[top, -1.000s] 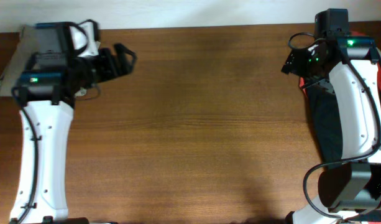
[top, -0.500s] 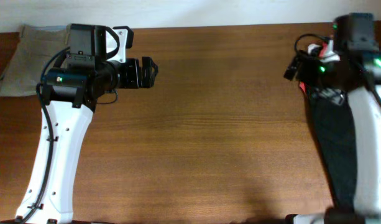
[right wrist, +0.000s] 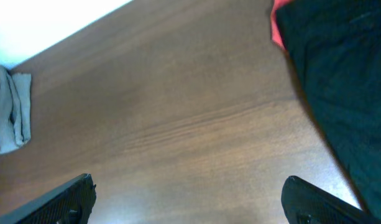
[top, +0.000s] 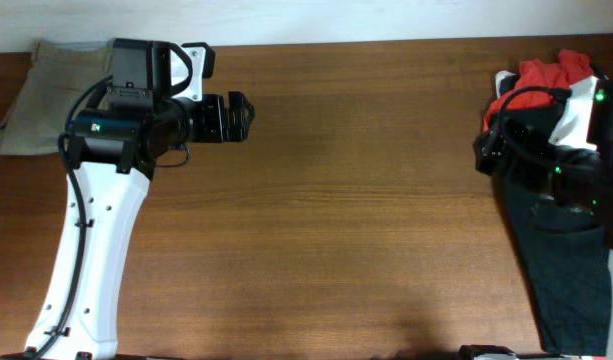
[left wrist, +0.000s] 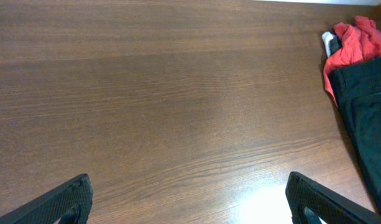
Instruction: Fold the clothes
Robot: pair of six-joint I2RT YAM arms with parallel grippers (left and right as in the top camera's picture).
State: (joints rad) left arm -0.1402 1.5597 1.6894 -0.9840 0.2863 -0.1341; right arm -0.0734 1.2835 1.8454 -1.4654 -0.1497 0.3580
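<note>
The folded khaki shorts point(top: 26, 95) lie at the table's far left back corner and show small in the right wrist view point(right wrist: 10, 112). A black garment point(top: 561, 260) lies along the right edge, with a red-orange garment point(top: 546, 75) bunched at its far end. Both also show in the left wrist view, the black garment point(left wrist: 370, 118) and the red-orange one point(left wrist: 355, 43). My left gripper point(top: 236, 115) is open and empty above bare wood point(left wrist: 190, 208), right of the shorts. My right gripper point(top: 486, 150) is open and empty point(right wrist: 190, 205), at the black garment's point(right wrist: 339, 81) left edge.
The brown wooden table point(top: 346, 200) spans the view, with a white wall along its back edge. A small white object point(left wrist: 329, 42) lies beside the red-orange garment. The left arm's white link point(top: 81, 260) crosses the table's left side.
The left arm swung right, off the shorts, then held still. The right arm pulled back toward the right edge, uncovering the red-orange garment.
</note>
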